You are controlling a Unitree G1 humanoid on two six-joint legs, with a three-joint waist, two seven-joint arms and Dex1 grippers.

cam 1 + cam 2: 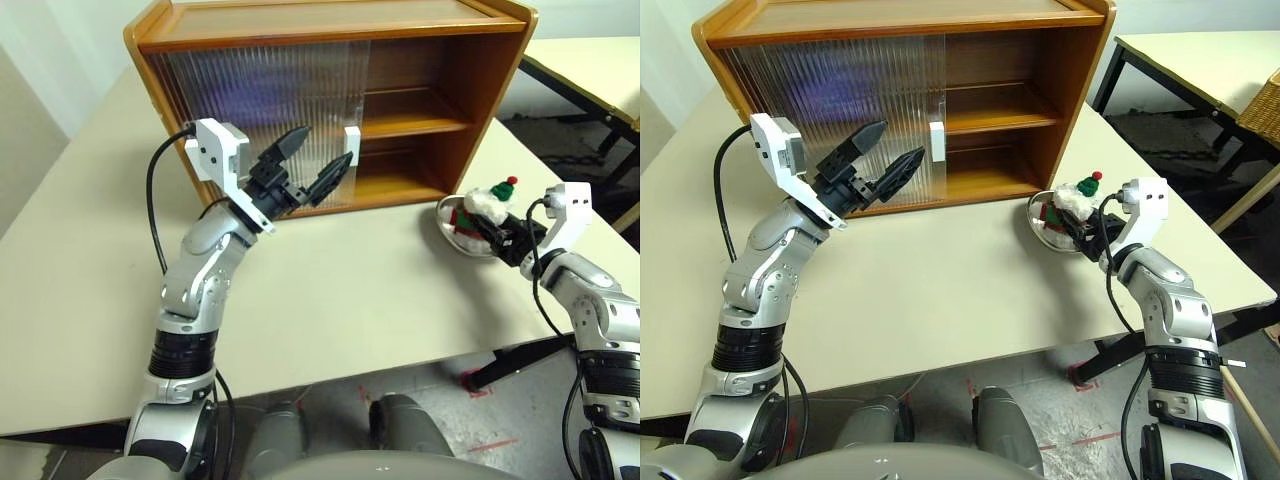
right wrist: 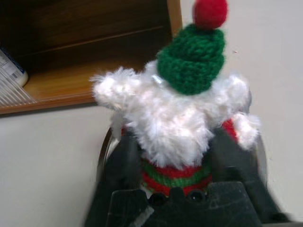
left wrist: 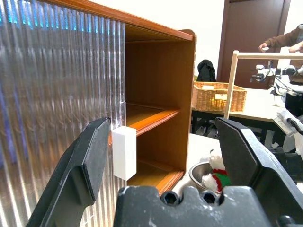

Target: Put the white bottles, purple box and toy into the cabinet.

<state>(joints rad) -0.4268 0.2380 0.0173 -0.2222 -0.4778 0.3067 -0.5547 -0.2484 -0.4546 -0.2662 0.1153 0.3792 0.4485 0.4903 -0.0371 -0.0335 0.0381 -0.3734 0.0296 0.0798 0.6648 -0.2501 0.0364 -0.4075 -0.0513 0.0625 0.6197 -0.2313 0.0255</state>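
While the right gripper (image 2: 177, 189) has its jaws closed around the toy (image 2: 175, 118) in the metal dish (image 1: 450, 232), the left gripper (image 1: 318, 162) hovers released before the cabinet (image 1: 420, 90) handle (image 3: 124, 152).

Metal dish (image 1: 447, 213) on beige table (image 1: 340, 300); wicker basket (image 3: 219, 96) behind, possibly on another table.

Looked like a robotics lab or test room, not a home. Plain beige worktable (image 1: 330, 300) on black metal legs, a second identical table (image 1: 590, 70) at upper right. Bare concrete floor (image 1: 1040, 400) with red tape marks, lower centre. In the left wrist view: white wall, dark door (image 3: 258, 42), wicker basket (image 3: 218, 96) on another table, a light wooden frame (image 3: 246, 66), and a person's arm (image 3: 284, 40) working at upper right.
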